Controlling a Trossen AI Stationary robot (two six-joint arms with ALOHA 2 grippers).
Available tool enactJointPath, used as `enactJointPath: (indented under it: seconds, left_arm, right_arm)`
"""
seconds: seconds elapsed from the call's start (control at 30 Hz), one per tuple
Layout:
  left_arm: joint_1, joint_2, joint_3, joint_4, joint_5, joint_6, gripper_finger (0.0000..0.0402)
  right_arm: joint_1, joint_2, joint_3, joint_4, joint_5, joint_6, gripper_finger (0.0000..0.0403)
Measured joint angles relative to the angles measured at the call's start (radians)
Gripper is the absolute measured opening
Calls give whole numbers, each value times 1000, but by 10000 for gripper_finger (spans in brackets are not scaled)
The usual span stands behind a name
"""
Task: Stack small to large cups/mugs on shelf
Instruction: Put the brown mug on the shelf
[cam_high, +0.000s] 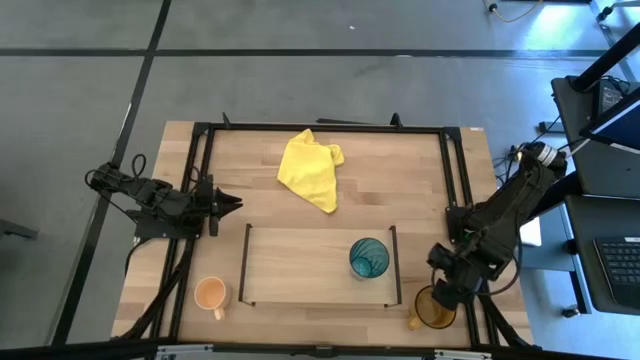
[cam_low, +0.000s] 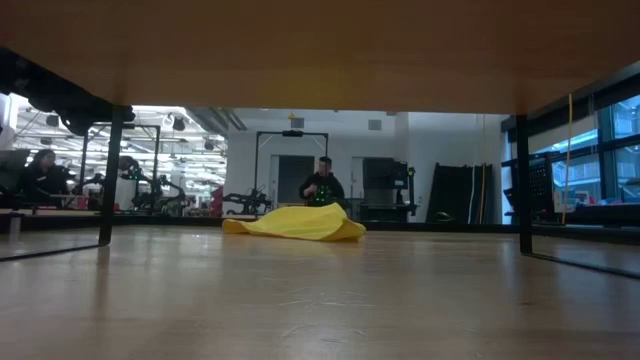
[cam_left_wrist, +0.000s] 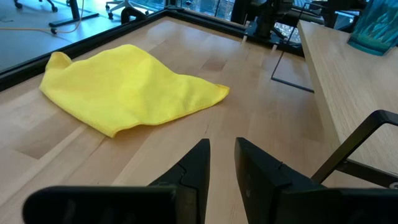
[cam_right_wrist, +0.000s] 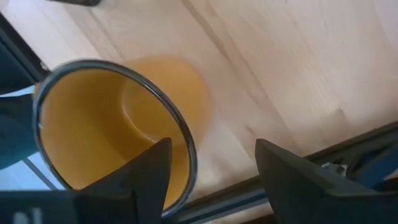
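The tall teal tumbler (cam_high: 368, 258) stands upright on the right part of the shelf (cam_high: 300, 270); it also shows in the left wrist view (cam_left_wrist: 375, 28). The small pale-orange mug (cam_high: 211, 293) stands on the table left of the shelf. The amber-brown mug (cam_high: 433, 308) stands on the table right of the shelf, near the front edge. My right gripper (cam_right_wrist: 211, 177) is open above it, one finger over the mug's mouth and one outside its rim (cam_right_wrist: 180, 134). My left gripper (cam_left_wrist: 222, 165) is slightly open and empty at the table's left side (cam_high: 230, 203).
A crumpled yellow cloth (cam_high: 312, 168) lies on the far middle of the table and shows in the low view (cam_low: 300, 222). The black frame rails (cam_high: 455, 170) run along the table's sides. A person (cam_low: 322, 185) stands in the room behind.
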Motion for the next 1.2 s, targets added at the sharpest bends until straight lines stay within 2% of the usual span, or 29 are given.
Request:
enactJointPath:
  seconds: [0.27, 0.47, 1.0, 1.1, 1.2]
  left_arm:
    - [0, 0, 0, 0, 0, 0, 69]
    - [0, 0, 0, 0, 0, 0, 69]
    - [0, 0, 0, 0, 0, 0, 69]
    - [0, 0, 0, 0, 0, 0, 69]
    - [0, 0, 0, 0, 0, 0, 69]
  right_arm:
    - [25, 0, -8, 9, 9, 56, 232]
    - [25, 0, -72, 110, 1, 58, 232]
    - [25, -1, -133, 130, -9, 105, 232]
    - [25, -1, -133, 132, -14, 110, 220]
    - [22, -1, -134, 135, -17, 110, 189]
